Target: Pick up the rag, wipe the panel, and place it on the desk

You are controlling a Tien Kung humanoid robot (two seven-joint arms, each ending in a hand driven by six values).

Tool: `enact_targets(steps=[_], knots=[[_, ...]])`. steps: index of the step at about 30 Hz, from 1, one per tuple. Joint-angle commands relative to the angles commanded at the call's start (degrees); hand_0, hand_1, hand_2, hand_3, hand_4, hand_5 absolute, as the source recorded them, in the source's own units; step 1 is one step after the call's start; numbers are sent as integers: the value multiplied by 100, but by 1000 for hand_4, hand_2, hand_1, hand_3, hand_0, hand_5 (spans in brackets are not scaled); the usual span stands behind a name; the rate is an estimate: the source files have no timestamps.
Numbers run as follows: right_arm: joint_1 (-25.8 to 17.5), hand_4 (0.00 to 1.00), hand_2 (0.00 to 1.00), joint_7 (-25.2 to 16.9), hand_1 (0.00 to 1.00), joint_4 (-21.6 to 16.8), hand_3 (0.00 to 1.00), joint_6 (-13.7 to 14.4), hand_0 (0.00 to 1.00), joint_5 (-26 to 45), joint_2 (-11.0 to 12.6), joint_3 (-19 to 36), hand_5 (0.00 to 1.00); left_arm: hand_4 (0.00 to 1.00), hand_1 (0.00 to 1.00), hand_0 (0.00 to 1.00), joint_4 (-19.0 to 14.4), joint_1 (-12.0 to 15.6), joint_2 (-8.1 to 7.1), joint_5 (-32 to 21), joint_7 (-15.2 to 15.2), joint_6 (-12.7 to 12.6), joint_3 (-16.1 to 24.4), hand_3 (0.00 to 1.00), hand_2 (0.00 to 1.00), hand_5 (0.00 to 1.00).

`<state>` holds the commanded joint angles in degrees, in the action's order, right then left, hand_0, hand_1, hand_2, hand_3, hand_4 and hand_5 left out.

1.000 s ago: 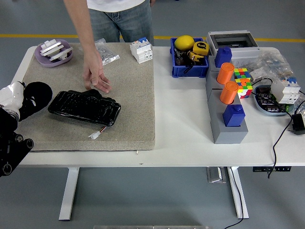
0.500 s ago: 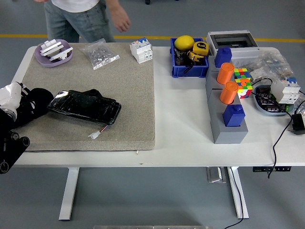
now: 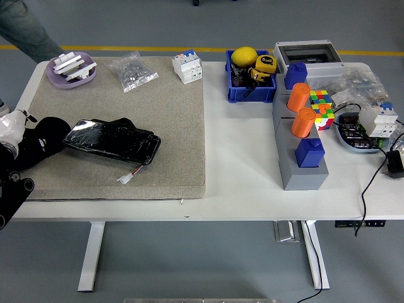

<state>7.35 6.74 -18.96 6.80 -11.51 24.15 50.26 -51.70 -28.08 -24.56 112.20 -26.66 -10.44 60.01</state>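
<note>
Head view gives you the bench with a beige mat [image 3: 126, 126] over its left half, and the black panel [image 3: 113, 141] lies on that mat near the left edge, tilted, with a small white connector [image 3: 127, 177] trailing off its near right corner. A second ago a person's hand was touching the panel's far edge; now only a jeans leg [image 3: 28, 31] remains at the far left corner, so nobody is in your working space any longer. The left hand [image 3: 45, 140] has barely moved and is still by the panel's left end. You cannot tell whether its fingers are spread or curled: it reads as one dark lump, and whether that lump includes the rag you cannot tell either. The right hand is out of the picture.

Judging by this alone, you cannot say whether you are holding the rag or letting go of it.

Around it: a purple dish [image 3: 71, 69] at the far left corner, a bag of small parts [image 3: 131, 70] and a white breaker [image 3: 187, 67] along the far edge, all well apart from the panel. The blue bin [image 3: 250, 85], grey box [image 3: 302, 142] and orange cylinders [image 3: 303, 122] stand on the right half, out of your way. Only the connector could snag a sweep.
</note>
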Motion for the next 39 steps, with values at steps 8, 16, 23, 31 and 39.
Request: enact_targets(steps=[8,16,23,31,39], knots=[[-24,910,611,0,620,6,558,-5,750,4,12,-5,424,915,868,765,-563,149,-122,106,-288,384,183,839,907,184],[-10,909,610,-3,620,10,558,-3,750,-2,10,-44,423,898,868,766,-1332,451,-236,-302,-391,592,698,843,900,192],[-2,909,609,33,620,46,558,-33,750,82,40,-202,423,807,825,728,-2491,858,-236,-775,-119,546,1930,837,866,188],[-49,909,612,67,621,127,559,-89,750,267,35,-407,423,821,784,702,-3173,1061,-107,-2012,756,31,2598,709,806,176],[-96,908,613,64,620,142,558,-111,750,397,-24,-536,422,816,767,700,-3036,1053,676,-3839,1986,-150,2639,651,774,171]])
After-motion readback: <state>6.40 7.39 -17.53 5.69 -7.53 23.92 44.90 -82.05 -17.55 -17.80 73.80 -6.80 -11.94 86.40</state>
